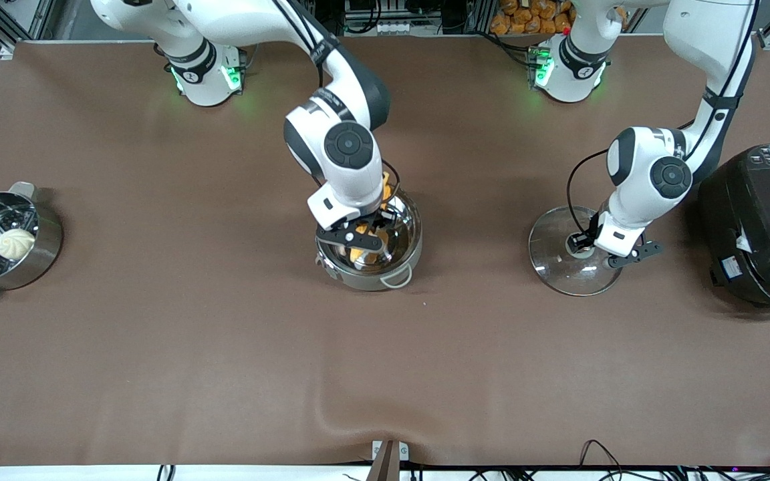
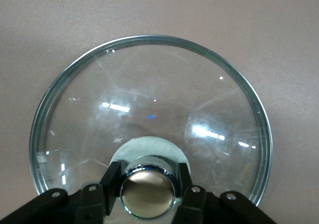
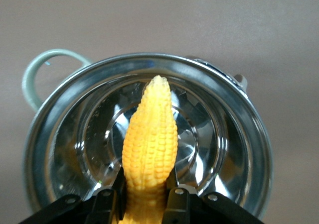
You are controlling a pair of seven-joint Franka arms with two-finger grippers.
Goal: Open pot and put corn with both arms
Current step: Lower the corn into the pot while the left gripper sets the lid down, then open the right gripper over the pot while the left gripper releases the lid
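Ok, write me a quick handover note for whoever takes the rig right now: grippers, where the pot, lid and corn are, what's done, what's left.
Left gripper: shut on the lid's knob; the glass lid rests flat on the table, toward the left arm's end, beside the black cooker.
Right gripper: shut on the corn, over the open pot mid-table, tip pointing sideways.
Done: lid off and set aside; corn picked up and brought over the pot.
Left: release the corn into the pot, then probably let go of the lid and pull both arms back.
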